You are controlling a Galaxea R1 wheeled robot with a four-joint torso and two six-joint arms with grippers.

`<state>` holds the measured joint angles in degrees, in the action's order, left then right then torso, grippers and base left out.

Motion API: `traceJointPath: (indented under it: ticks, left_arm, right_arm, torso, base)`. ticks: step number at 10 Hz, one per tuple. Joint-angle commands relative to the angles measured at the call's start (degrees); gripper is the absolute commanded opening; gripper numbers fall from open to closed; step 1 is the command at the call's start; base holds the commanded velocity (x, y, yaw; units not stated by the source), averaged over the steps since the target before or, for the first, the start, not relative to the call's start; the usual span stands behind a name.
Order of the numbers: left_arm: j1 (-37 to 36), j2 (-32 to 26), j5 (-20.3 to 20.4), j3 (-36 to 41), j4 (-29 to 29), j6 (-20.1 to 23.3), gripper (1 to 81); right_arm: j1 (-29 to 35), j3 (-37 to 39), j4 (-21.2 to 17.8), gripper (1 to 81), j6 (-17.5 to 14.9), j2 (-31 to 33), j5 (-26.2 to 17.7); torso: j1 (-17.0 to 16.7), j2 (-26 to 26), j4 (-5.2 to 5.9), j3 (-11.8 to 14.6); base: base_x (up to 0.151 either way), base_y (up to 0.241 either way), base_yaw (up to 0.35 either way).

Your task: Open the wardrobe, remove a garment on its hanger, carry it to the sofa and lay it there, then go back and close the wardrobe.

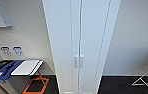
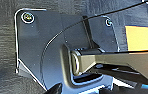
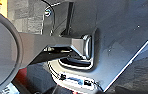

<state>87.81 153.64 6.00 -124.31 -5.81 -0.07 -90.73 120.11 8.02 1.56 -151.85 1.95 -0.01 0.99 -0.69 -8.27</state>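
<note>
White fills the middle of the head view: the wardrobe [image 1: 81,37] stands dead ahead at twelve o'clock, tall and narrow, with both plain doors shut and meeting along a thin vertical seam. The pair of small vertical handles [image 1: 78,61] sits either side of that seam, low in the picture, close together and almost touching. The cabinet rests on a dark floor [image 1: 120,86] and backs onto a pale wall [image 1: 137,37].

At about eight o'clock from the handles a white board [image 1: 26,67] lies flat over an orange frame [image 1: 36,85], and a blue object [image 1: 6,70] lies just beside it toward nine o'clock. Above these, at ten o'clock, two small wall panels [image 1: 12,50] hang side by side, with a pale board [image 1: 0,13] higher up near eleven o'clock. At four o'clock a thin white wire frame [image 1: 147,80] stands on the floor near the picture's edge.

The left wrist view looks over the robot's own dark plate toward grey carpet [image 2: 2,50], with an orange patch [image 2: 138,37] beyond it. The right wrist view shows the same kind of plate, dark carpet and a large grey curved surface [image 3: 2,50]. Whether either gripper is released or clenched I cannot tell.
</note>
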Motion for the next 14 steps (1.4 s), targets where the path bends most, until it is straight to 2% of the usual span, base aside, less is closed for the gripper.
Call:
traceJointPath:
  ticks: [1,14]
  left_arm:
    - [-1.8,-1.2,-3.2,0.8,-0.6,0.2,81.1]
    - [-1.7,-0.7,-3.2,0.8,-0.6,0.2,81.1]
  right_arm:
    - [1.3,-0.8,0.3,81.1,-0.1,0.9,-3.2]
    - [1.4,2.1,0.4,81.1,-0.1,-0.9,-3.3]
  torso:
    - [0.0,0.0,0.00,0.0]
    - [0.1,0.0,0.00,0.0]
  base:
    - [0.076,0.000,0.000]
    - [0.088,0.000,0.000]
